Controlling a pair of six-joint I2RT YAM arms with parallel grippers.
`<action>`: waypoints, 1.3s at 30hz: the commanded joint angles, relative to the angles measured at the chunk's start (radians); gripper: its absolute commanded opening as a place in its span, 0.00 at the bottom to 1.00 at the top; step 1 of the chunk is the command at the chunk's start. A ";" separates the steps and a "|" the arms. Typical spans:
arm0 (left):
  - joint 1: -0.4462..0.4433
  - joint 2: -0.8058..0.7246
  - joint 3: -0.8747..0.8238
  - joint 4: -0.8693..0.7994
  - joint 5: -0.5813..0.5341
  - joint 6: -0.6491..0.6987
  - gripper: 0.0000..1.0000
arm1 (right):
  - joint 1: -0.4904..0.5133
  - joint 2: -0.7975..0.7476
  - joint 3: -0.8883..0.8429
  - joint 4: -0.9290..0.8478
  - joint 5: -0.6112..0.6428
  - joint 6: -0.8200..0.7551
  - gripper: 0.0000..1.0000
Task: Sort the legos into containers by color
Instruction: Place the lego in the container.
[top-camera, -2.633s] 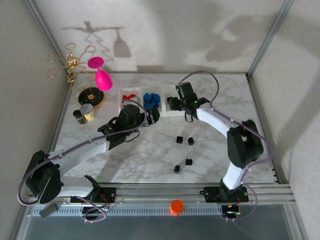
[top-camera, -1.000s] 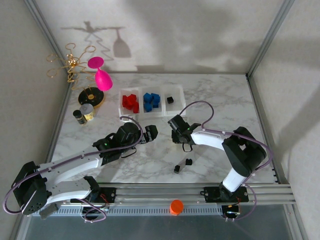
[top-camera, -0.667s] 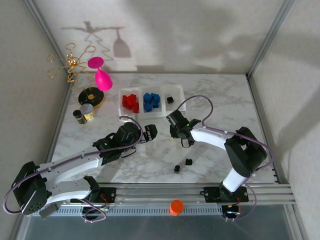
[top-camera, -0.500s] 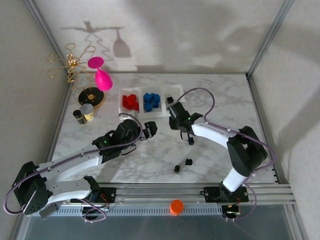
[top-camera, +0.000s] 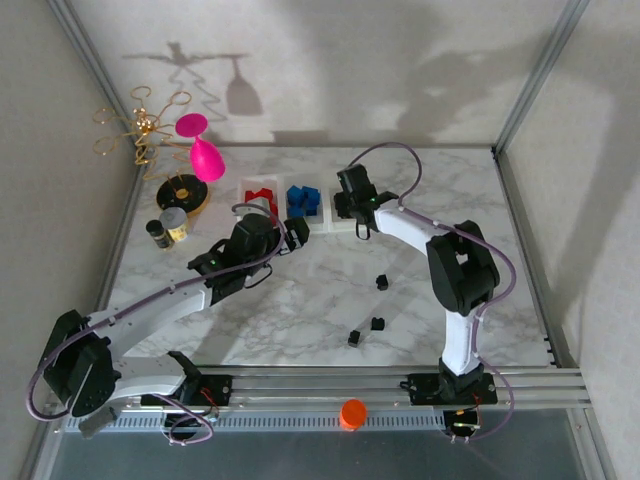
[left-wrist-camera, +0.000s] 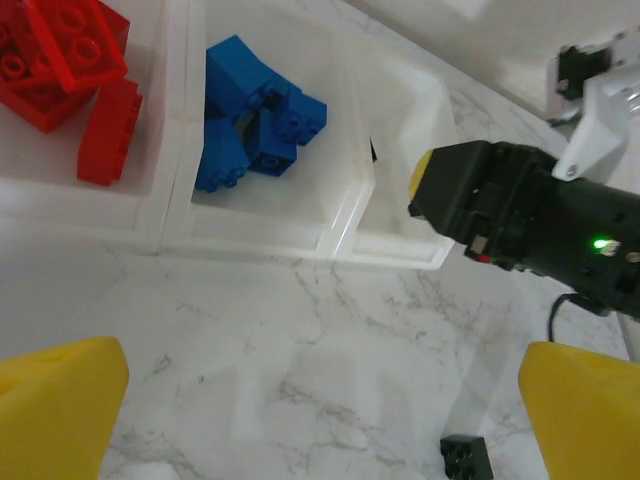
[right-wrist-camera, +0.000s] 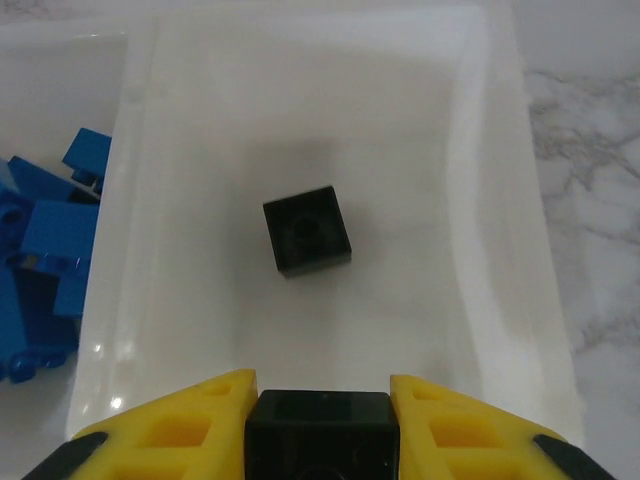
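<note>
- Right gripper (right-wrist-camera: 320, 398) pinches a black lego (right-wrist-camera: 320, 428), its lower part cut off by the frame edge, above the right container (right-wrist-camera: 500, 200), where a second black brick (right-wrist-camera: 307, 230) lies.
- Left gripper (left-wrist-camera: 320, 400) gapes wide and empty over the marble table (left-wrist-camera: 280, 340); a loose black piece (left-wrist-camera: 465, 458) is cropped at the bottom.

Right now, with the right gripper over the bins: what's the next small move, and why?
Probably open the right gripper and release the held black brick. It is pinched between the yellow fingers directly above the rightmost bin, where a lone black brick already lies, with blue bricks in the neighbouring bin.
</note>
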 joint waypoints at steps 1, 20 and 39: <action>0.025 0.026 0.033 0.043 0.012 0.018 1.00 | -0.018 0.060 0.070 0.029 -0.016 -0.038 0.32; 0.049 0.062 0.081 0.026 0.027 0.049 1.00 | -0.046 0.269 0.295 0.006 -0.028 -0.114 0.49; 0.007 0.045 0.059 0.037 0.057 0.051 1.00 | -0.045 -0.156 -0.043 0.028 -0.107 -0.058 0.56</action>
